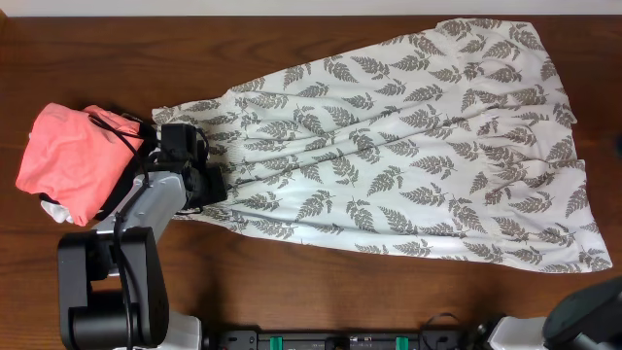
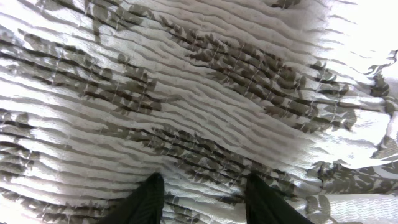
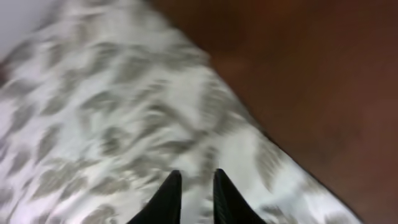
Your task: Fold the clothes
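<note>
The clothes (image 1: 408,146), a long white garment printed with grey fern leaves, lie spread flat across the table, narrow gathered end to the left and wide hem to the right. My left gripper (image 1: 216,183) sits at that gathered end. In the left wrist view its fingers (image 2: 204,180) stand apart over the ribbed fabric (image 2: 205,81), which lies flat between them. My right gripper (image 3: 196,174) hovers over the garment (image 3: 112,112) near its edge. A narrow gap shows between its fingers, with nothing in it, and the view is blurred.
A salmon-pink folded garment (image 1: 73,156) lies at the far left, just behind my left arm. The brown wooden table (image 1: 292,39) shows all around the clothes. The left arm's base (image 1: 107,292) stands at the front edge, and part of the right arm (image 1: 588,316) is at the front right corner.
</note>
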Motion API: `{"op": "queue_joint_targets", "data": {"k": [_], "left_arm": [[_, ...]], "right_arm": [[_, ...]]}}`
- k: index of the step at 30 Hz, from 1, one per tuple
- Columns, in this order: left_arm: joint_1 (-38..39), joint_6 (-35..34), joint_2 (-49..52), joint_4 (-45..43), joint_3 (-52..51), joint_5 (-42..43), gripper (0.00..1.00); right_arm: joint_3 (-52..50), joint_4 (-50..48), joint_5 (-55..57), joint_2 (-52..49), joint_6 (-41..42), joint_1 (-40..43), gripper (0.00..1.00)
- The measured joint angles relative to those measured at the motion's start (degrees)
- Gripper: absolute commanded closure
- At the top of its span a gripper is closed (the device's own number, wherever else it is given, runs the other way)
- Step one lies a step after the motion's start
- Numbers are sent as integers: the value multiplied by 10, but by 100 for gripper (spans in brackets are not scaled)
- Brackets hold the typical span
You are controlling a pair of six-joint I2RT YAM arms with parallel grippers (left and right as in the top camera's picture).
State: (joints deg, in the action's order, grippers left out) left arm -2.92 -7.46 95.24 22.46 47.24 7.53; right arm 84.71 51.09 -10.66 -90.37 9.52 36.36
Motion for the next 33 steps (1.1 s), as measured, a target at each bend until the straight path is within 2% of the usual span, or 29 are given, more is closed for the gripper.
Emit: {"op": "queue_joint_targets", "data": {"k": [4, 8, 16, 20, 24, 25, 29, 31, 33], "left_arm": [[0, 0, 0, 0, 0, 0, 56], [0, 0, 0, 0, 0, 0, 56], [0, 0, 0, 0, 0, 0, 56], [0, 0, 0, 0, 0, 0, 56], [0, 0, 0, 1, 0, 0, 56], [0, 0, 0, 1, 0, 0, 56], [0, 0, 0, 0, 0, 0, 56], [0, 0, 0, 1, 0, 0, 56], [0, 0, 0, 1, 0, 0, 56]], "right_arm": [[3, 3, -15, -22, -55, -88, 82], [3, 3, -20, -100, -96, -144, 80], [-1, -29, -8, -274, -134, -155, 77], [-1, -53, -8, -311, -144, -155, 76], [0, -85, -9, -315, -150, -155, 68], [0, -97, -12, -316, -153, -155, 62], [5, -150, -18, -326, -158, -161, 55], [9, -180, -22, -334, -159, -166, 47], [14, -206, -29, -343, -158, -169, 46]]}}
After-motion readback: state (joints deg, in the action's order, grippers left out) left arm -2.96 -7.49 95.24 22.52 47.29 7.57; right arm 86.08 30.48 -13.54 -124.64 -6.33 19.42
